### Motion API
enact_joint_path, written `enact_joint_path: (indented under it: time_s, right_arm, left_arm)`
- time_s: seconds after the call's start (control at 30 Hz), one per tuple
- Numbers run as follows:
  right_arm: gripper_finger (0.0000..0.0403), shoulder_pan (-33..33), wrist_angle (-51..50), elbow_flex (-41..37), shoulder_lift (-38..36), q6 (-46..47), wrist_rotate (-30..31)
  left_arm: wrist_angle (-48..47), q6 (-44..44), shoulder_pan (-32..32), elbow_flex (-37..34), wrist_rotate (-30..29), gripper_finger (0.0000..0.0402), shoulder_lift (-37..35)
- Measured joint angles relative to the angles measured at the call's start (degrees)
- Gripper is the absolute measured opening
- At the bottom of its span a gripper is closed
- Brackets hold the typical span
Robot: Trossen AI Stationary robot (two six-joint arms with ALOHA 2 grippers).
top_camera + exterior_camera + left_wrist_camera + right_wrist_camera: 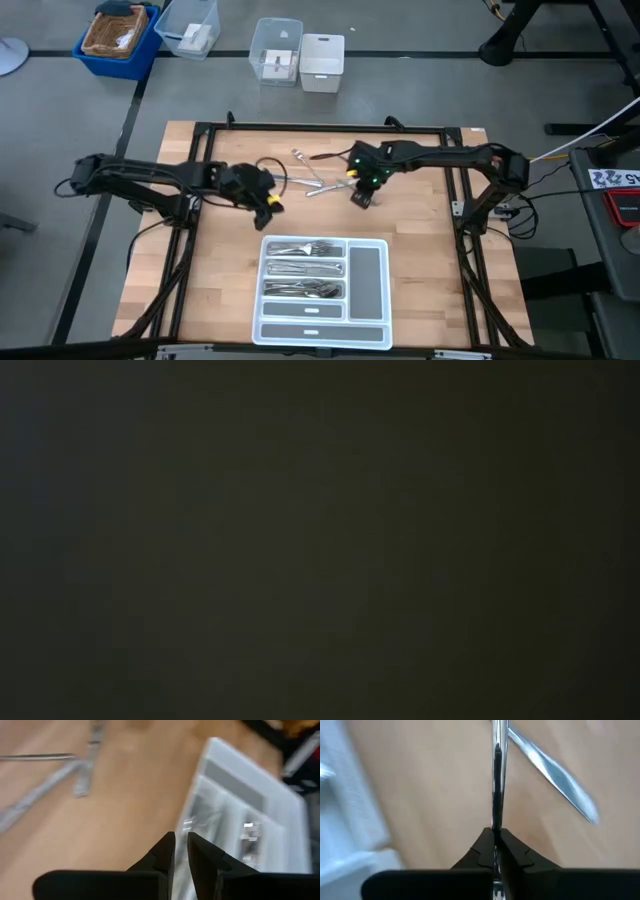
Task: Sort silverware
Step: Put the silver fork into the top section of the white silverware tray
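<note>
Right gripper: While its fingers pinch together on the edge of a slim silver piece, the right gripper sits low over the table, past the far edge of the white tray; the held piece runs straight out from the fingertips, and whether it is a knife, fork or spoon I cannot tell.
Beside the grip: a second loose piece lies slanted just beside the held one, apparently on the wood.
Left gripper: the left gripper hangs over bare table left of the loose pile, fingers narrow with a thin gap, nothing between them.
Silverware: a few pieces lie scattered on the table between the two arms; three tray compartments already hold sorted pieces.
Step in hand: judged as the pickup, grip just made, lift under way.
Next move: it calls for a carry toward the tray and the matching compartment.
Low view: dark, shows nothing.
</note>
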Motion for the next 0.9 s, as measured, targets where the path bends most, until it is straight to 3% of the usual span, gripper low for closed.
enact_joint_path:
  time_s: [0.23, 0.47, 0.67, 0.9]
  right_arm:
    - [0.0008, 11.0, 11.2, 8.0, -0.1, 5.5, 0.9]
    - [0.0008, 20.8, 28.3, 8.2, 1.8, 6.5, 9.9]
    - [0.0010, 24.2, 37.9, 8.2, 8.2, 6.7, 11.5]
    - [0.0009, 24.9, 37.9, 8.9, 14.1, 8.2, 10.8]
  left_arm:
    - [-10.9, 5.7, 8.4, 0.0, -1.5, 0.0040, -4.1]
    - [-11.9, 11.4, 14.8, 0.0, -1.4, 0.0040, -4.1]
    - [-12.3, 14.9, 19.4, 0.0, -1.4, 0.0040, -3.9]
    - [-13.9, 17.4, 22.2, 0.0, -1.4, 0.0040, -3.9]
